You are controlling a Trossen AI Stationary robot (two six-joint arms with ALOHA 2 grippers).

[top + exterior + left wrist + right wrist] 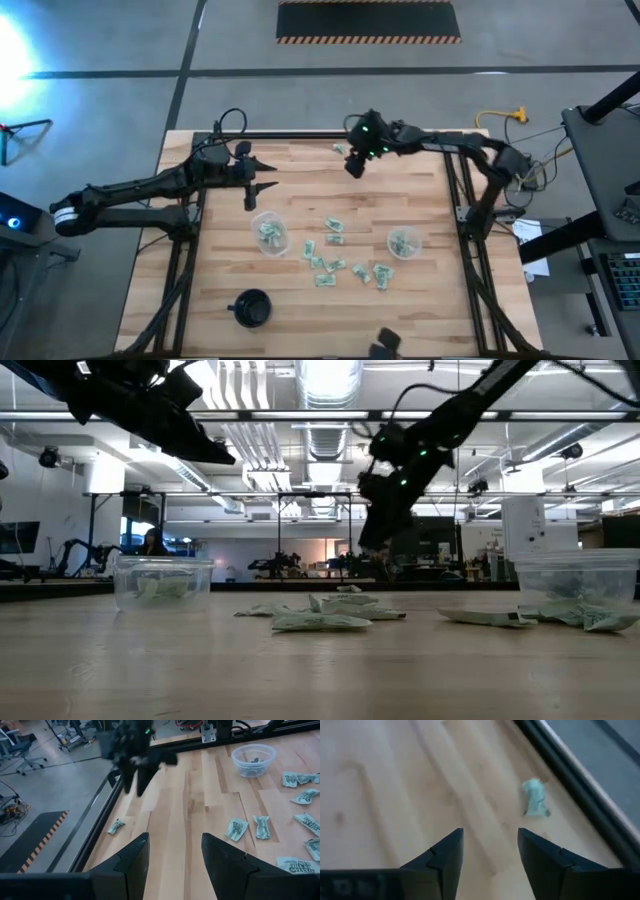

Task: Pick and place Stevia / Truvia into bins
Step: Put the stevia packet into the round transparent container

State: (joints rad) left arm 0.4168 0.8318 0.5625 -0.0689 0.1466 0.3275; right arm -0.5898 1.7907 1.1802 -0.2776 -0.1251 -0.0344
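Several pale green packets point(330, 255) lie flat on the wooden table between two clear cups; the left cup point(269, 232) and the right cup point(404, 243) each hold some packets. A single packet point(339, 148) lies alone by the table's far edge, also seen as the stray packet point(536, 804) in the right wrist view. My right gripper point(490, 855) hovers open above the table just short of that packet, touching nothing. My left gripper point(175, 860) is open in the air, on the far side of the left cup, also touching nothing.
A black round cup point(251, 308) stands near the table's near-left corner. A dark rail point(570, 765) runs along the far edge right behind the stray packet. Bare wood lies between the two grippers. The low view shows the cups point(160, 582) and the packet pile point(320, 615) from the side.
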